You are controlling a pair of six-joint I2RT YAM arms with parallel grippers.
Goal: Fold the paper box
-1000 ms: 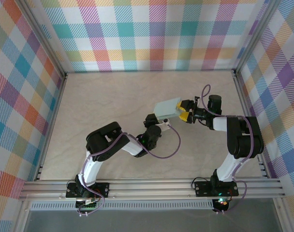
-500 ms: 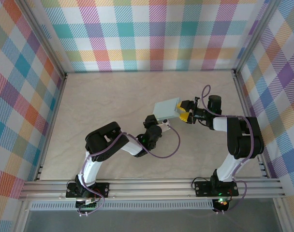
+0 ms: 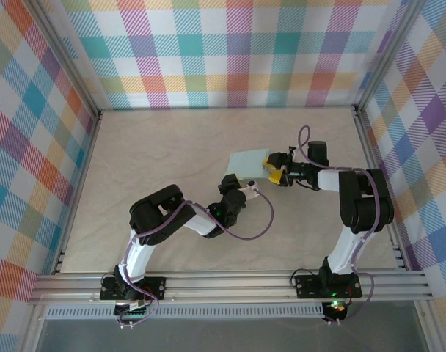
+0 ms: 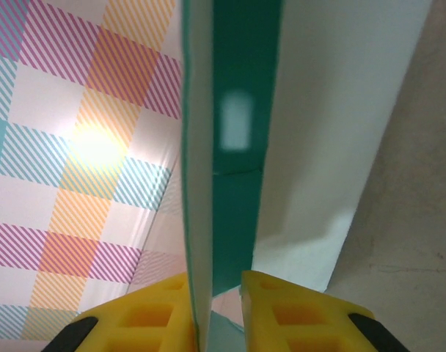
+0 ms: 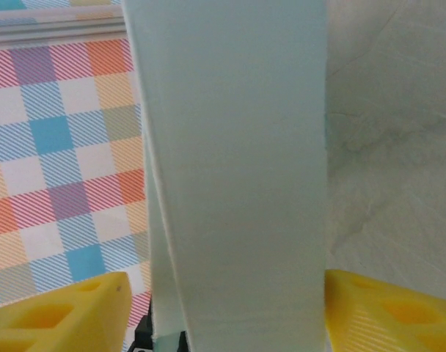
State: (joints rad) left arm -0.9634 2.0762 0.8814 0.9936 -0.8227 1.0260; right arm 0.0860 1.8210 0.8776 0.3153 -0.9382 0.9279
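The paper box (image 3: pixel 246 161), pale mint card, hangs above the table's middle between both arms. My left gripper (image 3: pixel 238 182) reaches up from below and is shut on its lower edge. In the left wrist view the box (image 4: pixel 333 132) stands edge-on with a dark teal inside, and the left gripper (image 4: pixel 216 312) pinches it between yellow fingers (image 4: pixel 146 315). My right gripper (image 3: pixel 273 168) straddles the box's right end. In the right wrist view a box face (image 5: pixel 238 183) lies inside the right gripper (image 5: pixel 227 315). Its right finger (image 5: pixel 384 312) touches the card, with a small gap at the left finger (image 5: pixel 61 315).
Plaid cloth walls (image 3: pixel 230 51) and aluminium rails (image 3: pixel 230 282) close in the beige table (image 3: pixel 157 147). A purple cable (image 3: pixel 263 220) loops off the left wrist. Both arm bases sit at the near rail.
The box has tipped flatter and shifted slightly up and left. The right gripper followed it and its jaws have narrowed around the box. The left gripper's hold is unchanged.
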